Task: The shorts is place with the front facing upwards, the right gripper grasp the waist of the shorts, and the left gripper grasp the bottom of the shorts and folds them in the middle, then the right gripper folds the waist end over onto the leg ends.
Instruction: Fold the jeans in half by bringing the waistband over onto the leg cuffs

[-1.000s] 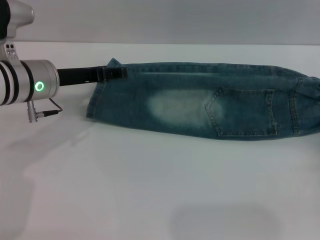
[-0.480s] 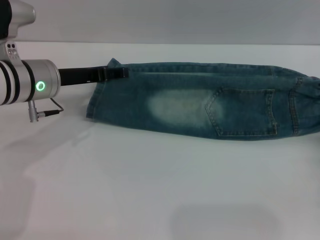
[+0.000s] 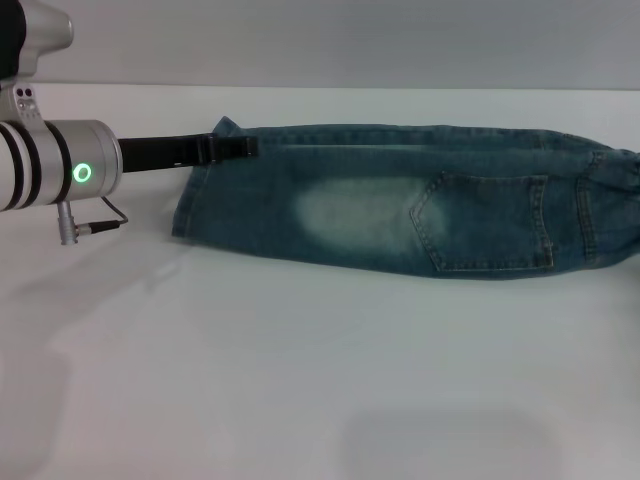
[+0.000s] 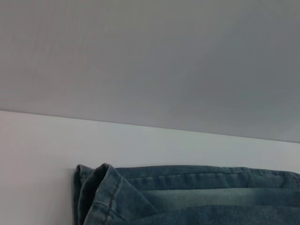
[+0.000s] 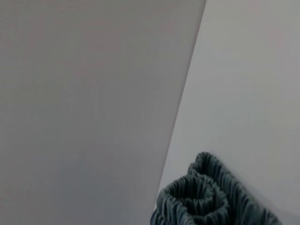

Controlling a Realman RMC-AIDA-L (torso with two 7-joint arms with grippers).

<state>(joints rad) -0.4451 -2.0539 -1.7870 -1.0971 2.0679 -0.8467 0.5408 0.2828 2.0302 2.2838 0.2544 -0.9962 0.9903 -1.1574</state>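
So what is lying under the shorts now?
Only the white table shows around the shorts. They are folded lengthwise, so the lower leg is covered. The left gripper sits at the far hem corner.

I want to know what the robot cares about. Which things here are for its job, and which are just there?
For the job:
- the shorts, already folded lengthwise
- the leg ends
- the waist
- the left claw, at the far corner of the leg ends

Just there:
- the white table
- the grey wall
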